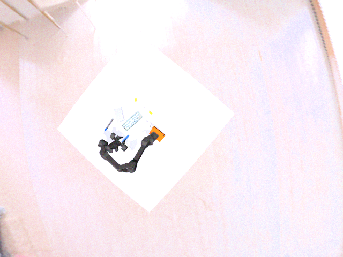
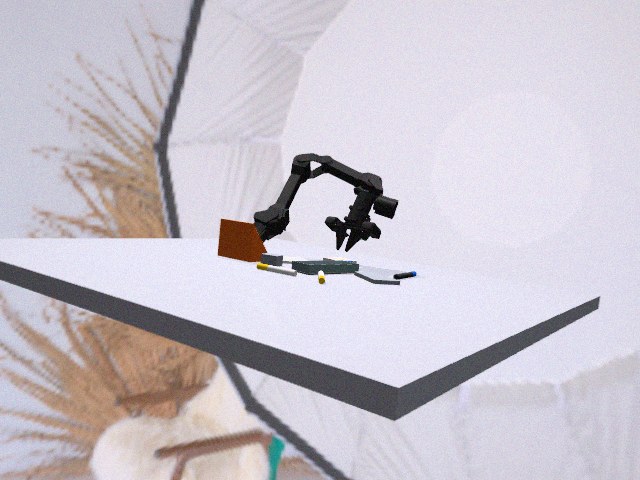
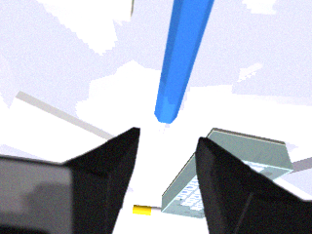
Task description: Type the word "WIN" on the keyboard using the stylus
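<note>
The stylus, a plain blue stick (image 1: 125, 138) (image 3: 182, 54), lies on the desk beside the keyboard. My gripper (image 1: 122, 139) (image 2: 342, 250) (image 3: 168, 139) is partly open and empty, with its fingers pointing down above the desk. In the wrist view the stylus's near end lies just beyond the gap between the fingertips, and the stylus is not between them. The pale green-grey keyboard (image 1: 132, 120) (image 2: 325, 267) (image 3: 251, 147) lies flat, partly behind the right finger in the wrist view. Its key letters are too small to read.
A dark pen with a blue end (image 1: 109, 123) (image 2: 404, 275) lies beside a pale flat pad (image 1: 119, 114) (image 2: 379, 275). Two yellow-ended markers (image 1: 135, 99) (image 1: 150, 112) lie past the keyboard. A small grey block (image 2: 271, 259) lies near the orange block (image 1: 161, 134) (image 2: 237, 241) at the arm's base.
</note>
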You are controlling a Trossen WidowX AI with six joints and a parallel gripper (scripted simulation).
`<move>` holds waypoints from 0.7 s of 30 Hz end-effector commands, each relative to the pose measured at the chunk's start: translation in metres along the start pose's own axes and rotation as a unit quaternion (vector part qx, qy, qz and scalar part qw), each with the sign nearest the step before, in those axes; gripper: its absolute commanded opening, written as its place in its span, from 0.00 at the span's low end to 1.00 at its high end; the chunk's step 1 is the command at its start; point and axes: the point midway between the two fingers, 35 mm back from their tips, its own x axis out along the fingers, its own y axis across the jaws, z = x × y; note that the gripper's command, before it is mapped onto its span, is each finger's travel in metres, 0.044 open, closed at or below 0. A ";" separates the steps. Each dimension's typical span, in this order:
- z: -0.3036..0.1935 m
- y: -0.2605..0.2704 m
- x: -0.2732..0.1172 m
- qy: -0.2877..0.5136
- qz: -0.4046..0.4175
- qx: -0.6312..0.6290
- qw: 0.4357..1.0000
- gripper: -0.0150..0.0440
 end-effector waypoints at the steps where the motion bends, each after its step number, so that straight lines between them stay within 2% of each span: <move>1: 0.001 0.000 0.004 0.003 0.000 0.002 1.000 0.51; 21: 0.007 0.000 0.017 0.002 0.000 0.002 1.000 0.51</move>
